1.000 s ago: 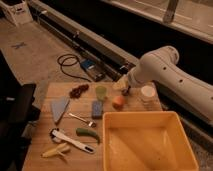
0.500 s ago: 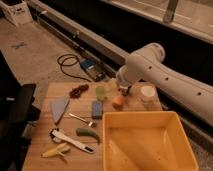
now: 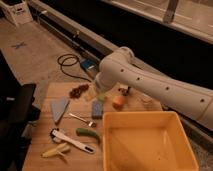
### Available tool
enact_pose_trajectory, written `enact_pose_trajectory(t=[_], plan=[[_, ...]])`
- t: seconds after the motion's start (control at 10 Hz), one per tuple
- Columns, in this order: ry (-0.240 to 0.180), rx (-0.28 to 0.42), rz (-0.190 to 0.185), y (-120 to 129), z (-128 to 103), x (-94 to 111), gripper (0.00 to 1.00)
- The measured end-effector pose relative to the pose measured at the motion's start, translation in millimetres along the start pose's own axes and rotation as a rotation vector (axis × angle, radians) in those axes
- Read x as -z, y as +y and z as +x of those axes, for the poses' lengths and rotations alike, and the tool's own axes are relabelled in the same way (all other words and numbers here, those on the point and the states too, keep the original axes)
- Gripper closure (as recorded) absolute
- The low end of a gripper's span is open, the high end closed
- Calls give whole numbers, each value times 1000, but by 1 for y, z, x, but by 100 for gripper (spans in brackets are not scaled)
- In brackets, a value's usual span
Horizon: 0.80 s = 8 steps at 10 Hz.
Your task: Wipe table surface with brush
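The pincer [image 3: 100, 92] hangs released, with nothing in it, over the far middle of the worktop [image 3: 39, 142]. It is well apart from the brush [image 3: 72, 141], which lies flat near the front left, just beside the banana [image 3: 56, 151]. The step in hand looks to be the reach: come down over the translucent cup near the dried beans, and close only once low enough to pinch firmly.
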Motion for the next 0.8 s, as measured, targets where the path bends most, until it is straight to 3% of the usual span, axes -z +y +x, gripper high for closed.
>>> enact_pose_trajectory(t=[0.1,0.5,0.8], plan=[[-8,15,17,-11,0,-5,20],[-6,15,9,-6,-1,-4,20],[-58,68,-1,-18,8,-22,20]])
